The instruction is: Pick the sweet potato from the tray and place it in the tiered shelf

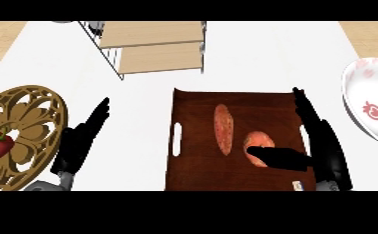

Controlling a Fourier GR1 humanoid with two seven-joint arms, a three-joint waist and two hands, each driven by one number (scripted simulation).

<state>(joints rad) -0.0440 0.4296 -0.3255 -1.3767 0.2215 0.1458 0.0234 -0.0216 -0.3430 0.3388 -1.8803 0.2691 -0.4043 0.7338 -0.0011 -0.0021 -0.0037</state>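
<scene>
**Sweet potato [258, 139] on the tray [196, 170], right hand [325, 153] at it**

It lies right of the tray's centre. The right hand stands along the tray's right edge, fingers straight, thumb laid across the sweet potato's lower side. The left hand [77, 140] rests spread on the counter [140, 118]. A white tag [297, 184] on the tray is unreadable.

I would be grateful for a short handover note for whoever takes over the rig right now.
Left hand: open, at rest left of the tray, holding nothing.
Right hand: open over the tray's right side, fingers straight, thumb across the lower part of the sweet potato; no grasp yet.
Sweet potato: on the tray, right of a long reddish item.
Tiered shelf: at the back of the counter, beyond the tray.
Done: hand brought to the sweet potato.
Left: grasp, lift, carry to the shelf, set down.
</scene>
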